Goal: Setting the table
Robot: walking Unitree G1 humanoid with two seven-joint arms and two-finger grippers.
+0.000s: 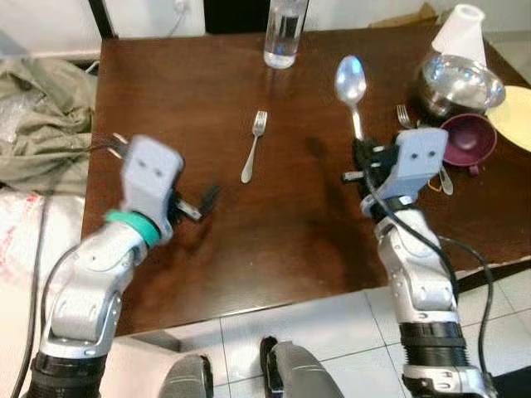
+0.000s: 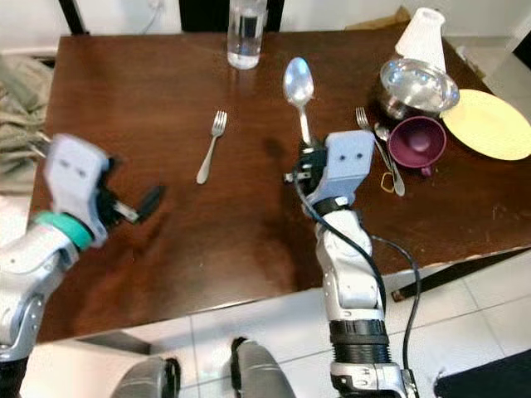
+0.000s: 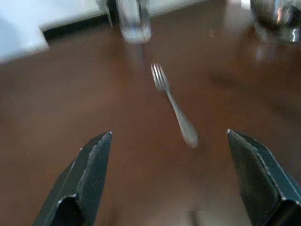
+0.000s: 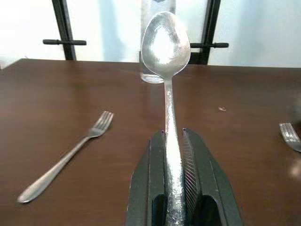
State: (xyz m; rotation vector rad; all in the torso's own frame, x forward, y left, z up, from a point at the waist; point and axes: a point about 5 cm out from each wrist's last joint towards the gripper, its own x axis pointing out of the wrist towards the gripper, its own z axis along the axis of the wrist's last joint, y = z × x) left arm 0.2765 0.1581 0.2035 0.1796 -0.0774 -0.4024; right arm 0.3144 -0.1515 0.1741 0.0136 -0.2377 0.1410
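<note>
Right hand clamps spoon — fork, glass near; left hand agape.

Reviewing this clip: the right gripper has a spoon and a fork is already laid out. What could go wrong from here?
1. The right gripper pinches the spoon by its thin handle, bowl far out front; it could pivot or slip on set-down.
2. The spoon may land askew to the fork or bump it.
3. The glass stands just beyond the spoon's bowl; reaching too far forward could knock it.
4. The open left gripper points at the fork and might nudge it.
</note>
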